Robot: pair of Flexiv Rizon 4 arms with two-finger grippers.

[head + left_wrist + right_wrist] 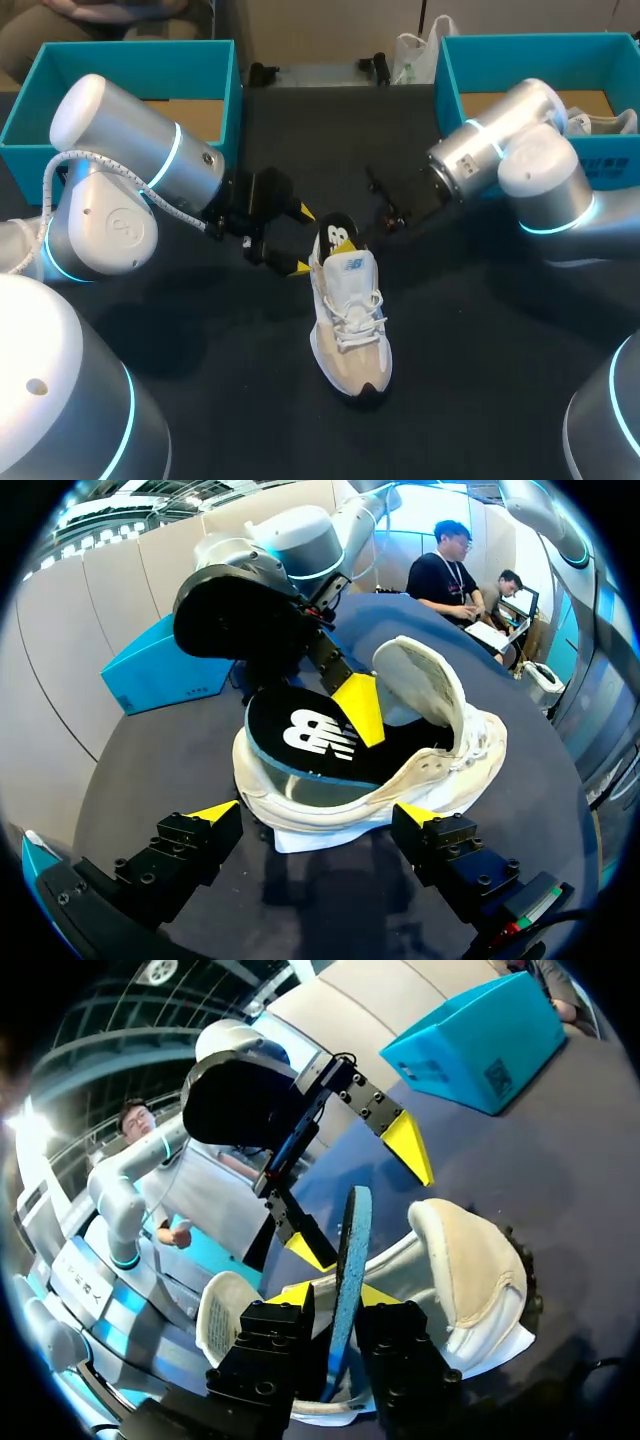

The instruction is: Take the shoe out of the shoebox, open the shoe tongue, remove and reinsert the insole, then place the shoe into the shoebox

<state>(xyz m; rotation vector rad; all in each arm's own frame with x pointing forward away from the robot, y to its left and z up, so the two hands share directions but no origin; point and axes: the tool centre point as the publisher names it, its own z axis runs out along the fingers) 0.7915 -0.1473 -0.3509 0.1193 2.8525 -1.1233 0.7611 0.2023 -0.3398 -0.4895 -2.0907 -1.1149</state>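
Note:
A white and beige shoe lies on the dark table, toe toward me, also seen in both wrist views. Its black insole with a blue underside stands up out of the heel opening. My right gripper straddles the insole's edge with its fingers slightly apart, one yellow fingertip lying against the top face. My left gripper is wide open just left of the heel, holding nothing.
A teal shoebox stands at the back left. Another teal box at the back right holds a second white shoe. A white bag lies at the far edge between them.

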